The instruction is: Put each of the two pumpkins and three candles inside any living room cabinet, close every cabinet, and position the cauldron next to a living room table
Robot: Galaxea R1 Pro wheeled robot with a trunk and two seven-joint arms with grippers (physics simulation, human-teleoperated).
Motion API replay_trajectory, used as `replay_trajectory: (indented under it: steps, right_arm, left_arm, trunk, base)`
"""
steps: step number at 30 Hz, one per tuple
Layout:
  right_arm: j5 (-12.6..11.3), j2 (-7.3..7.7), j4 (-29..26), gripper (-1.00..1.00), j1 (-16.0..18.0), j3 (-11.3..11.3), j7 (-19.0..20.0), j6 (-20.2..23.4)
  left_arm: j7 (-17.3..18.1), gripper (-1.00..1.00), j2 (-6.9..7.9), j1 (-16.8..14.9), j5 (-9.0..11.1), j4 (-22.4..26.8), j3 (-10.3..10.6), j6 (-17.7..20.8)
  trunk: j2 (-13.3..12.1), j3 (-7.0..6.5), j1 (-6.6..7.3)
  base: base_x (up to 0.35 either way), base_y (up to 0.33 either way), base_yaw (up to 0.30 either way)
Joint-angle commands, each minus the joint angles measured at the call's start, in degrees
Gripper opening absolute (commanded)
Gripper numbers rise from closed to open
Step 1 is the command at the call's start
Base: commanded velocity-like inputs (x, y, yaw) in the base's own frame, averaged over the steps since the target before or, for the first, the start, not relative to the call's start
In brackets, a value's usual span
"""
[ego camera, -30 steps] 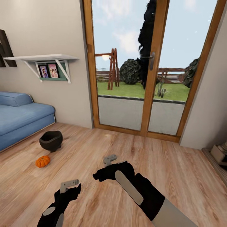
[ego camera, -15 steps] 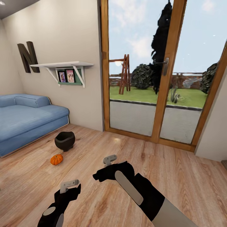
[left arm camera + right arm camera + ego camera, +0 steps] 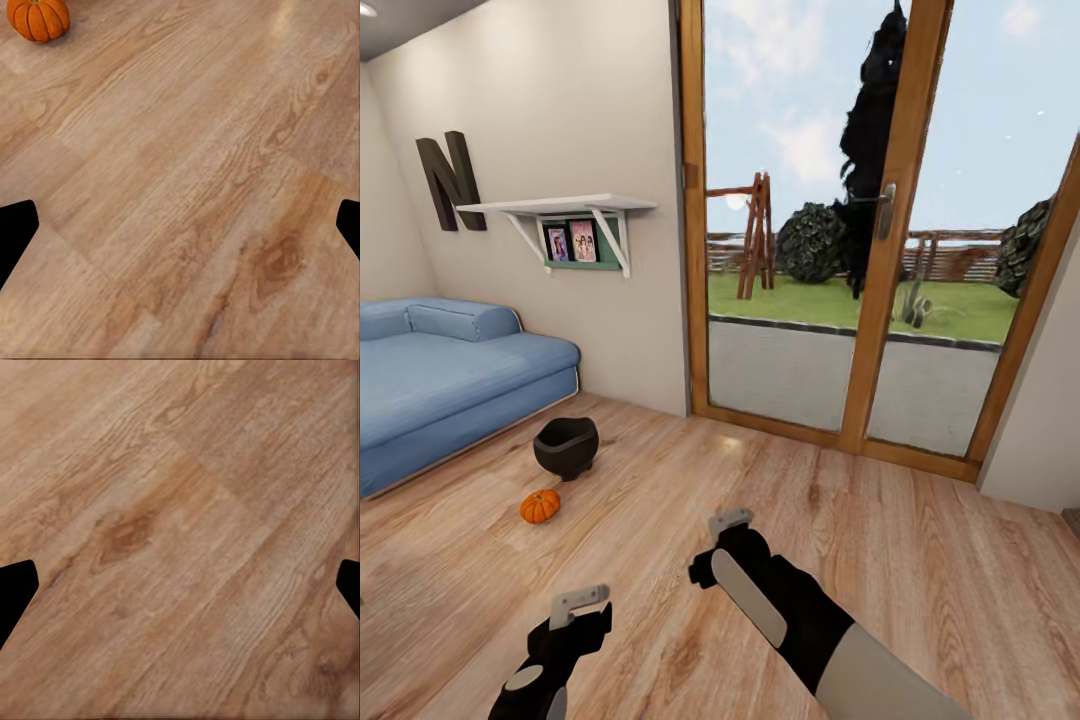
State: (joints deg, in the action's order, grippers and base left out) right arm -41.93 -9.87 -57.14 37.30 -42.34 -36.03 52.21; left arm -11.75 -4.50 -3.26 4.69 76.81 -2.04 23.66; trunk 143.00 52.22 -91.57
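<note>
A glossy black cauldron [image 3: 566, 446] stands on the plank floor just off the blue sofa's corner. One small orange pumpkin [image 3: 540, 506] lies on the floor a little nearer to me than the cauldron, and also at a corner of the left wrist view [image 3: 39, 18]. My left gripper [image 3: 580, 600] hovers over bare floor, nearer to me and to the right of the pumpkin, and is open with black fingertips [image 3: 15, 229] wide apart. My right gripper [image 3: 730, 520] is further right, also open and empty above the floor. Candles, cabinet and table are out of view.
A blue sofa [image 3: 450, 370] runs along the left wall under a white shelf [image 3: 560, 208] with photos. A wood-framed glass door [image 3: 880, 260] to the garden fills the far wall. Open plank floor [image 3: 920, 580] lies ahead and to the right.
The view first swung left, then held still. Since then my right arm has shifted right and lower in the picture, and my left gripper has dropped slightly. Cauldron and pumpkin stay put.
</note>
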Motion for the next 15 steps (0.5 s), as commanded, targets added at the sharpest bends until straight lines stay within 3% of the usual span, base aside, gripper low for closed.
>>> replay_trajectory:
  steps: [1, 5, 15]
  right_arm:
    - [-0.7, -0.05, 0.2, 1.0, 0.1, -0.1, -0.9, 0.1]
    - [-0.9, -0.13, 0.1, 1.0, 0.1, -0.2, -1.2, 0.1]
    - [-1.0, -0.1, -2.6, 1.0, 0.1, -0.9, -0.6, 0.0]
  left_arm:
    - [-0.3, 1.0, -0.01, 0.0, 0.5, -0.1, 0.0, 0.2]
    - [-0.4, 1.0, 0.01, -0.1, 0.4, -0.6, 0.0, 0.2]
    - [-0.4, 1.0, 0.02, -0.4, 0.5, -2.6, -0.1, 0.2]
  trunk:
    - [0.0, 0.06, 0.01]
    - [0.0, 0.06, 0.01]
    - [0.0, 0.06, 0.01]
  base:
    - [0.023, 0.0, 0.0]
    - [0.161, 0.0, 0.0]
    - [0.315, 0.0, 0.038]
